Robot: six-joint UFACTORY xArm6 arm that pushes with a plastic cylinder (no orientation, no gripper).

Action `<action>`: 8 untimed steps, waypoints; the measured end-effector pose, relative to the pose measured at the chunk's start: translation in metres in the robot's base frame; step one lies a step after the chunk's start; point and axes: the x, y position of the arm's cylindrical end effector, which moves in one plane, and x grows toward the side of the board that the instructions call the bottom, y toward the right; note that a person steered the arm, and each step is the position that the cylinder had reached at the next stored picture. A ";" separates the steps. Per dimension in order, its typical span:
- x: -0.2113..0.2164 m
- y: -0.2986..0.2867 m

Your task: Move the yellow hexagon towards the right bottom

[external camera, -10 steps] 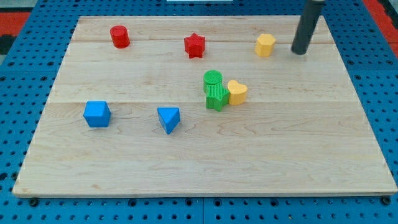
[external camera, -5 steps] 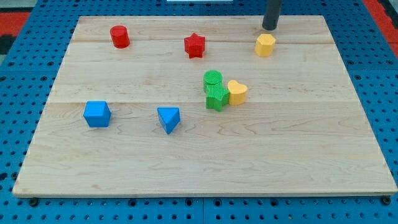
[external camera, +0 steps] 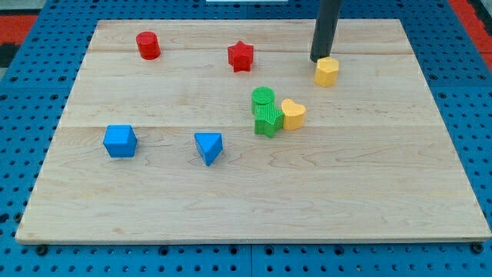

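Note:
The yellow hexagon [external camera: 327, 71] lies on the wooden board [external camera: 384, 169] in the upper right part of the view. My tip [external camera: 318, 59] stands right at the hexagon's upper left edge and seems to touch it. The dark rod rises from there out of the view's top.
A yellow heart [external camera: 293, 114] touches two green blocks [external camera: 266, 112] near the middle, below and left of the hexagon. A red star [external camera: 241, 55] and a red cylinder [external camera: 147, 45] lie along the top. A blue cube [external camera: 120, 141] and a blue triangle-like block [external camera: 208, 147] lie at the left.
My tip went from right of the hexagon, round above it, down to its upper left edge. The hexagon has slid a little down in the view.

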 end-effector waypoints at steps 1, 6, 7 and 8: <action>0.024 -0.005; 0.095 0.020; 0.095 0.037; 0.164 0.041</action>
